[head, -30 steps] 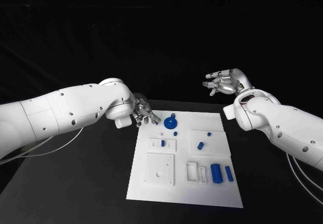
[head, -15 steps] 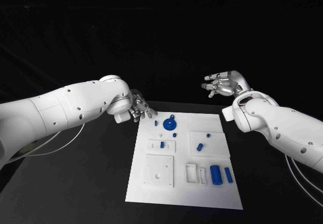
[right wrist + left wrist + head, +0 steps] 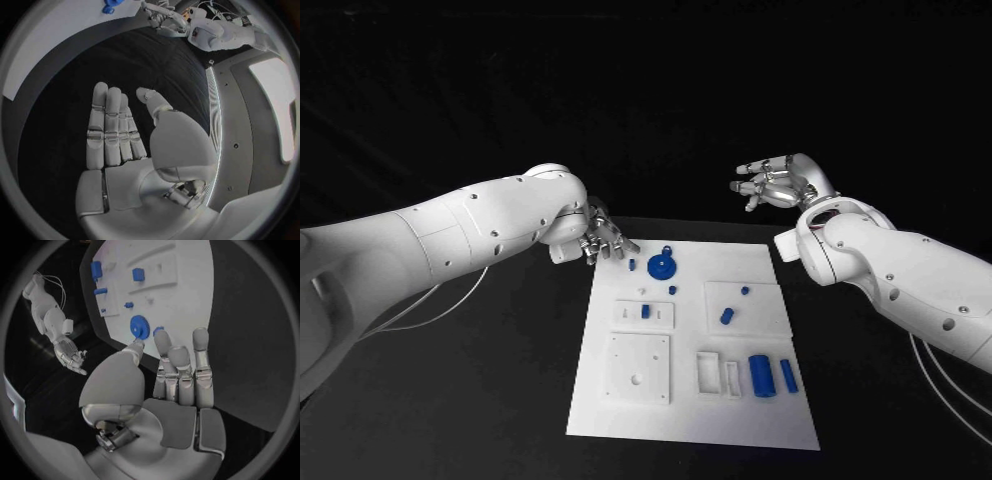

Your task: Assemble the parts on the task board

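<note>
At the far left corner of the task board [image 3: 682, 420], the empty left hand [image 3: 600, 238] hovers with fingers extended, the blue gear [image 3: 662, 266] just to its right; the right hand [image 3: 776, 182], spread and empty, is raised well apart.

One flat white rectangular task board [image 3: 689, 420] lies on the black table [image 3: 473, 400]. On it I count eight small blue plastic parts: one round toothed gear [image 3: 661, 266] at the far end, three tiny pegs [image 3: 633, 265] [image 3: 672, 290] [image 3: 746, 291] around it, two short blocks mid-board, and two upright cylinders [image 3: 762, 374] [image 3: 789, 374] near right. There are five raised white fixture blocks [image 3: 646, 312] [image 3: 743, 305] [image 3: 640, 367] [image 3: 720, 373]. Two silver many-fingered hands, left [image 3: 600, 240] and right [image 3: 773, 182], both empty with fingers apart.
</note>
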Motion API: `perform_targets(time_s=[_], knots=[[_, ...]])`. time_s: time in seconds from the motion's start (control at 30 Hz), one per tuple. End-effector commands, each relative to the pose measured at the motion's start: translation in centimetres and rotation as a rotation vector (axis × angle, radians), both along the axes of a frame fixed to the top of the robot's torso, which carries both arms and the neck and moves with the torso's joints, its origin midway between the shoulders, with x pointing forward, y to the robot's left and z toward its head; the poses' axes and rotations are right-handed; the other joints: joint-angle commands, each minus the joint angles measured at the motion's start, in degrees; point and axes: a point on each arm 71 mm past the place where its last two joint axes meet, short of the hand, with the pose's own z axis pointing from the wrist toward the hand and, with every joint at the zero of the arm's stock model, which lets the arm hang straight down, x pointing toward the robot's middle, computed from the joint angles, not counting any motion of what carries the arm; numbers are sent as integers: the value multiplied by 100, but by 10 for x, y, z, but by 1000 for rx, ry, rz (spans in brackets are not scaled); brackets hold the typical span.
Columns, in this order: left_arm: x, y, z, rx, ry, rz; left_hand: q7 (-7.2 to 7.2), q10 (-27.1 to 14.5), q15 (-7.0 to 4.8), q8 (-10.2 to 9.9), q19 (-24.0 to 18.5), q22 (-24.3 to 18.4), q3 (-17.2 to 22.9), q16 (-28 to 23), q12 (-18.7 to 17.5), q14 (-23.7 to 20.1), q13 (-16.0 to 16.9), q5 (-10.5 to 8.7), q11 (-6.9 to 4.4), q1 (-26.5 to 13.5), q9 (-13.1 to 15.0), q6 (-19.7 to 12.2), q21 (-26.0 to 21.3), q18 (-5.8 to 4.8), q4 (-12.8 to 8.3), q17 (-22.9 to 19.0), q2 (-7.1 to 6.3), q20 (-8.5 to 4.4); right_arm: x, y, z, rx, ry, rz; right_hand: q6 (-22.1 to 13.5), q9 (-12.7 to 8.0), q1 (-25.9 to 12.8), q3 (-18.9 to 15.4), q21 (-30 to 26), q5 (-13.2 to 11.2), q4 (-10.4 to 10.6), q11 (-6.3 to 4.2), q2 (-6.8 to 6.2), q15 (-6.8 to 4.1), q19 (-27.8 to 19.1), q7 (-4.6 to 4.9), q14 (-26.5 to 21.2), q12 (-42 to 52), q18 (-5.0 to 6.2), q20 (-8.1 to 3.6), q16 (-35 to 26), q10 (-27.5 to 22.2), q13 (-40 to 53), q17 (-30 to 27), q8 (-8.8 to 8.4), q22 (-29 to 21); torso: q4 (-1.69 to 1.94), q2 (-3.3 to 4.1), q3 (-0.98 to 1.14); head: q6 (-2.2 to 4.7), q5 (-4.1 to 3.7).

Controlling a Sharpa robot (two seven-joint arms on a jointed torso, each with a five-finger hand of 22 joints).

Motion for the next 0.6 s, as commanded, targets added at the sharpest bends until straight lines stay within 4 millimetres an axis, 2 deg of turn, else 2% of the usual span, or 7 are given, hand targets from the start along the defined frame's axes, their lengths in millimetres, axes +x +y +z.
perform_targets(time_s=[0.03, 0.1, 0.2, 0.37, 0.6], knots=[[-2, -4, -8, 35, 61, -56, 2, 238, 19, 40, -5, 101, 23, 33, 8, -36, 12, 17, 28, -15, -13, -7, -22, -1, -51, -6, 108, 15, -1, 3, 1, -9, -6, 17, -15, 2, -44, 46, 26, 28, 3, -12, -7, -9, -45, 38, -51, -20, -72, -6, -32, -37, -10, -9, -8, -3, -10, 23, 3, -4, -9], [-2, -4, -11, 38, 68, -58, -7, 235, 20, 58, -15, 102, 1, 41, 4, -49, 19, 119, 24, -45, 2, 25, -20, 0, -190, -10, 189, 18, -1, 3, 1, -8, -6, 18, -15, 2, -44, 46, 26, 28, 3, -12, -7, -9, -45, 38, -51, -20, -72, -6, -32, -37, -10, -9, -8, -3, -12, 22, 2, -9, -3], [-1, -5, -15, 35, 70, -55, -6, 236, 22, 52, -20, 102, -4, 59, -10, -53, 31, 161, 20, -117, 13, 20, -6, 2, -351, -28, 250, 19, -1, 3, 1, -8, -6, 20, -15, 2, -44, 46, 26, 28, 3, -12, -7, -9, -45, 38, -51, -20, -72, -6, -32, -37, -10, -9, -8, -3, -15, 28, 5, -2, -2], [1, -6, -17, 14, 66, -43, -6, 237, 19, 48, -15, 100, 3, 62, -3, -49, 38, 173, 23, -131, 12, 11, -3, 4, -352, -33, 275, 18, 0, 4, 0, -7, -7, 21, -15, 1, -49, 67, 33, 27, -2, -13, -9, -9, -48, 38, -50, -19, -72, -7, -31, -38, -9, -8, -10, 2, -14, 25, 5, -13, -1], [2, -8, -19, -12, 54, -27, -6, 237, 17, 50, -14, 99, -78, 82, 3, -47, 56, 184, 23, -181, 13, 8, 14, 5, -581, -55, 492, 16, 0, 5, 0, -6, -6, 22, -15, 1, -49, 67, 33, 27, -2, -13, -9, -9, -48, 38, -50, -19, -72, -7, -31, -38, -9, -8, -10, 2, -8, 15, 4, -16, -2]])
